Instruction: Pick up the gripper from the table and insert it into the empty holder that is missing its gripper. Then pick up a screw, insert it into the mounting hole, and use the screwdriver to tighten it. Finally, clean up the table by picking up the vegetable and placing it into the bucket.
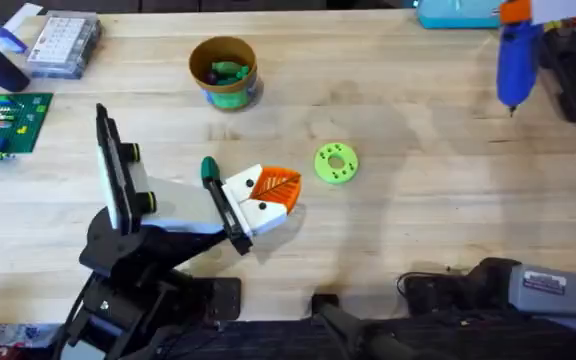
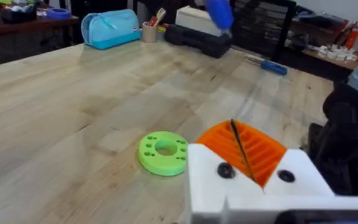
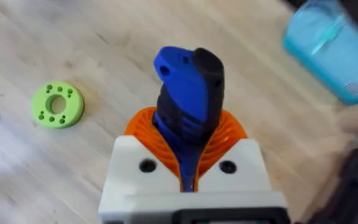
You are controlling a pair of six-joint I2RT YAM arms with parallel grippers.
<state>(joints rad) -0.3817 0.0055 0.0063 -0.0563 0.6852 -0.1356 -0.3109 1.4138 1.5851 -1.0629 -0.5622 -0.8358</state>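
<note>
Blue screwdriver (image 3: 188, 102) hangs clamped upright in the raised right pincer (image 3: 188, 168).

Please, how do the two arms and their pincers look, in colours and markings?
The left pincer and the right pincer look alike: a white blocky base with two dark round holes, and orange ribbed pads. The right arm is black, with a grey section carrying a white label.

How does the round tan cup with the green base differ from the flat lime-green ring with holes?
The tan cup has upright walls and holds green pieces; the lime-green ring lies flat and holds nothing. The cup stands farther from the arms' bases; the ring lies nearer. Both are round.
</note>
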